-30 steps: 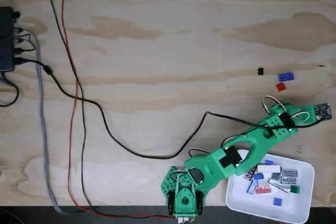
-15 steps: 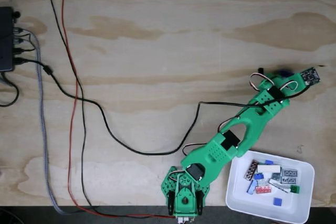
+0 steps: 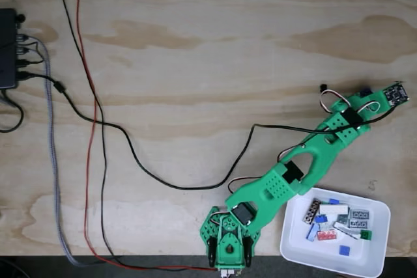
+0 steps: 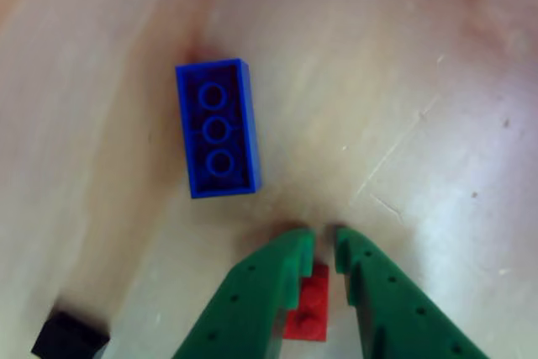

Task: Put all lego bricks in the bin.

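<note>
Green hand point(image 4: 324, 245) nearly closed, fingertips a narrow gap apart over red brick point(image 4: 308, 313) on bench point(image 3: 195, 63), grip on it unclear; blue brick point(image 4: 216, 128) just beside, black brick point(image 4: 69, 335) near; other bricks in white bin point(image 3: 339, 262)

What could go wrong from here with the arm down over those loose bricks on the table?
The end effector has its jaws nearly shut, with the red brick showing between the fingers behind the tips, so the grip may be shallow and the brick could slip or pop out. The blue brick lies close by, so a sideways move might knock it. The black brick is small and easily missed.
</note>
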`<state>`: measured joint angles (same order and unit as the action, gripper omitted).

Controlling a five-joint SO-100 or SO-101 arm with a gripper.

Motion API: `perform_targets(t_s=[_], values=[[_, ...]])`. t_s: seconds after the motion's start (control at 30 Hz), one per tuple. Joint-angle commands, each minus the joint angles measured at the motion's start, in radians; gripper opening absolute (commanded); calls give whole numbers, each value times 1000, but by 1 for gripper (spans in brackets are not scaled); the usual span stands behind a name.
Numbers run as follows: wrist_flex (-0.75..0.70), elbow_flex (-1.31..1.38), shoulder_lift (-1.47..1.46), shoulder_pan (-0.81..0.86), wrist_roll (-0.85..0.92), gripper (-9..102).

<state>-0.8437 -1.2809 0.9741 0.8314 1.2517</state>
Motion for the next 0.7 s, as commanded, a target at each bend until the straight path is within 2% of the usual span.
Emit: perform_targets(t_s=[0.0, 0.03, 0.1, 0.17, 0.47, 0.67], values=[[18, -149, 178, 2, 15, 0], [28, -181, 210, -2, 20, 0], [23, -206, 250, -3, 29, 16], [0, -202, 268, 9, 43, 20], [-3, -193, 230, -21, 54, 21], [15, -284, 250, -78, 74, 21]])
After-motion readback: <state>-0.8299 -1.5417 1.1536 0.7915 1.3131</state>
